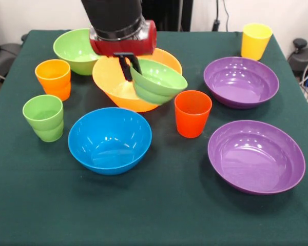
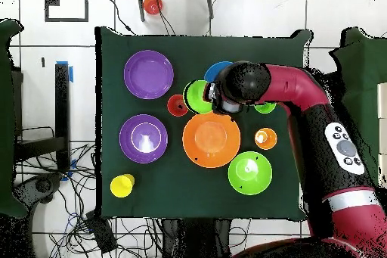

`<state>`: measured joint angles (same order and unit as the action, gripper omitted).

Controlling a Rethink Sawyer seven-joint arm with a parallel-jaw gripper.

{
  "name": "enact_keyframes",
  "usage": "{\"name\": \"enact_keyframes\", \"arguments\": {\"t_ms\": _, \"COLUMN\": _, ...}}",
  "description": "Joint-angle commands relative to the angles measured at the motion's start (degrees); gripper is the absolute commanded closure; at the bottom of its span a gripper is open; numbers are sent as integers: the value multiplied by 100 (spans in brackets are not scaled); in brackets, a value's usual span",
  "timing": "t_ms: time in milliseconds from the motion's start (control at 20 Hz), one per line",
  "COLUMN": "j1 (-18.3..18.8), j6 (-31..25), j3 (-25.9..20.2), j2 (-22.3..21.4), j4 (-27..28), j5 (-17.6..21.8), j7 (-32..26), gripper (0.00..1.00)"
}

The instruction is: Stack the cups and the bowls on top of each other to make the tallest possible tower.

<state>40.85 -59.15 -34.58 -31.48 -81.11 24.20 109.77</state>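
Purple bowl (image 1: 256, 156) sits apart; gripper (image 1: 129, 67) holds tilted small green bowl (image 1: 158, 82).

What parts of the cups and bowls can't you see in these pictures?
- Blue bowl, overhead view: mostly covered by the arm.
- Light green cup, overhead view: only a sliver shows beside the arm.
- Small green bowl, front view: the gripper clamps its rim and hides part of it.
- Large orange bowl, front view: the small green bowl blocks part of its inside.
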Motion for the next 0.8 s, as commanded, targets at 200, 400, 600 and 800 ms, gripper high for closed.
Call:
{"name": "enact_keyframes", "arguments": {"t_ms": 200, "j1": -72, "j6": -948, "j3": -11, "j2": -190, "j4": 430, "j5": 223, "j7": -1214, "gripper": 100}}
{"name": "enact_keyframes", "arguments": {"t_ms": 400, "j1": -169, "j6": -678, "j3": 39, "j2": -85, "j4": 425, "j5": 427, "j7": -1082, "gripper": 100}}
{"name": "enact_keyframes", "arguments": {"t_ms": 600, "j1": -190, "j6": -140, "j3": 28, "j2": 92, "j4": 278, "j5": 506, "j7": -931, "gripper": 100}}
{"name": "enact_keyframes", "arguments": {"t_ms": 800, "j1": -83, "j6": 345, "j3": -97, "j2": 360, "j4": 206, "j5": 496, "j7": -1013, "gripper": 100}}
